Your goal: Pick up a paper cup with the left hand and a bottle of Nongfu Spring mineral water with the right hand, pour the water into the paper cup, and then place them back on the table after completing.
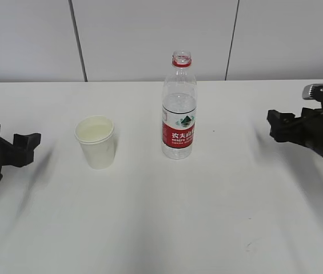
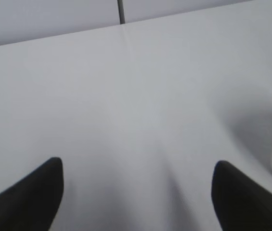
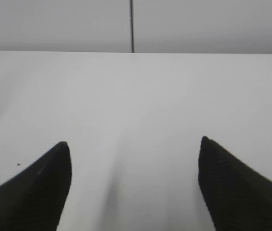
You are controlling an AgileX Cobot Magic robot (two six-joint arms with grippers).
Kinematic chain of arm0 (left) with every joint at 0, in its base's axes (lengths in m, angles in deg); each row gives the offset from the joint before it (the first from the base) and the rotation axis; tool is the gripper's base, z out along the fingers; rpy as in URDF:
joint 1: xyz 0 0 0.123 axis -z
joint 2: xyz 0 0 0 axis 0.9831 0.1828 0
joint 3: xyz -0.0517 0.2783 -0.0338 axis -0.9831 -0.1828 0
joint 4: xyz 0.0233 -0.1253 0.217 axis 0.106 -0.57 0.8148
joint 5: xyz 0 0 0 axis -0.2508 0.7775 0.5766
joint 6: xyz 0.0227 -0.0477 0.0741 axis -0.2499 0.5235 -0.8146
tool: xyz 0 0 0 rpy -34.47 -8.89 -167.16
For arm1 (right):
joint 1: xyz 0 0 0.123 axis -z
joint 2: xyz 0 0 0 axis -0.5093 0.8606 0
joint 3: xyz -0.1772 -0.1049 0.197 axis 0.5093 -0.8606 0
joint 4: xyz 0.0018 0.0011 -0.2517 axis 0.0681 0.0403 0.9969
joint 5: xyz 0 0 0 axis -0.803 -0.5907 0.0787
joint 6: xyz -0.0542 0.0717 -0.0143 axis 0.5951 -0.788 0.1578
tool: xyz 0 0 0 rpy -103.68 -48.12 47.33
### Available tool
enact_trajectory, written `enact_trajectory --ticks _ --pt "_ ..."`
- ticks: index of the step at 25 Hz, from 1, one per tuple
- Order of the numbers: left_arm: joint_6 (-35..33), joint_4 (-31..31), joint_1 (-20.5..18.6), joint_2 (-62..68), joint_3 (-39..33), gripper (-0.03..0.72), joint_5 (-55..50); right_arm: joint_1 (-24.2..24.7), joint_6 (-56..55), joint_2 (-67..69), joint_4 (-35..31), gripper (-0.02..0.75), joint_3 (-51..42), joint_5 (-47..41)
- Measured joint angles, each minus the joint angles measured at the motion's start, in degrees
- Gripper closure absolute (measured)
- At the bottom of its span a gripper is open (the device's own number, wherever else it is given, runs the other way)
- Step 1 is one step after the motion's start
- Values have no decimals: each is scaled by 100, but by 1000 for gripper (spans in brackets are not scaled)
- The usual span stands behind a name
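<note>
- Left hand sits at the far left edge of the exterior view, mostly cut off by the frame; only its black tip and some cable show.
- Right hand pokes in from the right edge, its body cropped too, a grey-silver box just visible at the upper right.
- In the left wrist view, two dark fingers stand wide apart at the bottom corners, nothing between them but bare table.
- A pale blurred sliver at the right edge of that view is hard to make out.
- Right wrist view: the fingers are spread apart as well, holding nothing, with white table beyond.
- The paper cup stands upright left of centre in the exterior view, white, open at the top; whether it holds liquid I cannot tell.
- The bottle stands upright at centre, just right of the cup and apart from it, clear plastic with a red-and-white label, a red neck ring and no cap.
- The water is clear; its level is hard to read.
- Both hands are well apart from cup and bottle.
</note>
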Motion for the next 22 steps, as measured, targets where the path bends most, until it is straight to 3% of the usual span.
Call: enact_trajectory --ticks 6,19,22 --pt "0 0 -18 0 1118 114 -2102 157 -339 -5 72 142 826 -1930" --pt "-7 -651 128 -109 3696 118 -7749 157 -53 -431 248 144 3682 -8396" --pt "-195 -829 128 -138 4001 117 -8473 157 209 -431 190 144 4162 -9536"
